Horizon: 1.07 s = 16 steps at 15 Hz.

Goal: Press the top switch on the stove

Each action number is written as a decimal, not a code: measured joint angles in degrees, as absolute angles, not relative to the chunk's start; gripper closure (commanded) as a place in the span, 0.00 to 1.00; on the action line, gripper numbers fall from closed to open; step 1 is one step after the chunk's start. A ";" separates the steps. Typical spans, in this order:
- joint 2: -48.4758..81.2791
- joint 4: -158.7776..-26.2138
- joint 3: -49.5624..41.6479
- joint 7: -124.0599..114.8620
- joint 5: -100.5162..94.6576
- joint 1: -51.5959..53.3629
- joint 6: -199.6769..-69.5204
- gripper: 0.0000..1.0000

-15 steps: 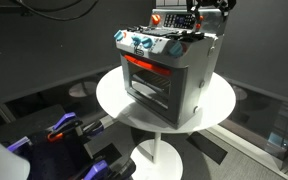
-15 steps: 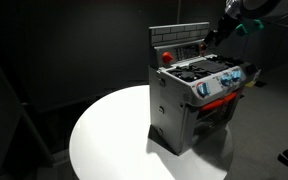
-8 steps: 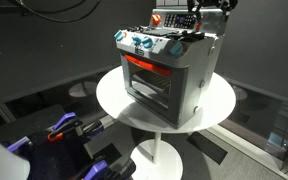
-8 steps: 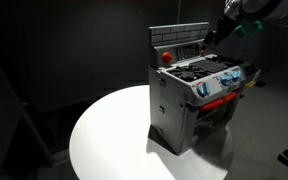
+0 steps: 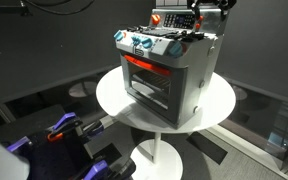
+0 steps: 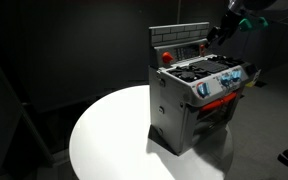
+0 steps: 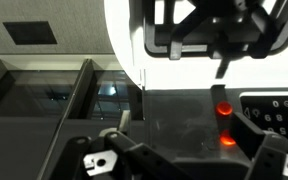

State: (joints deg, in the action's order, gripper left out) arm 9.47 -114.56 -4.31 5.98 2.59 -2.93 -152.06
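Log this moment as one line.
gripper: at back panel, jaw state unclear | small silver-grey toy stove: upright on round white table

The stove [image 5: 184,80] looks like matt silver-grey plastic with a glossy door [image 5: 149,82], on a smooth white table [image 5: 112,98].

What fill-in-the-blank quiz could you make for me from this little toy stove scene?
The stove stands on a round ___ table.
Its glass oven door has ___ trim.
The front knobs are light ___.
The tool is up by the stove's raised ___ panel.
Missing words: white, red, blue, back.
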 measured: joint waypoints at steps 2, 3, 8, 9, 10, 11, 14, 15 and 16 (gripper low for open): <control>7.88 -114.55 -4.25 5.98 4.47 -3.40 -147.43 0.00; 7.03 -114.55 -4.25 5.98 5.28 -3.68 -144.83 0.00; 3.35 -114.55 -4.73 5.98 6.99 -5.11 -133.22 0.00; 2.59 -114.56 -4.91 5.98 7.10 -5.35 -130.67 0.00; 1.84 -114.56 -5.07 5.98 7.15 -5.55 -128.12 0.00; 1.05 -114.58 -5.20 5.98 7.16 -5.74 -125.60 0.00; -1.45 -115.00 -5.48 5.98 7.16 -5.94 -120.07 0.00; -2.30 -115.32 -5.50 5.98 7.16 -5.94 -118.84 0.00; -3.21 -115.73 -5.50 5.98 7.16 -5.94 -117.61 0.00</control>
State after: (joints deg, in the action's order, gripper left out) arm -3.21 -115.73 -5.50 5.98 7.16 -5.94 -117.61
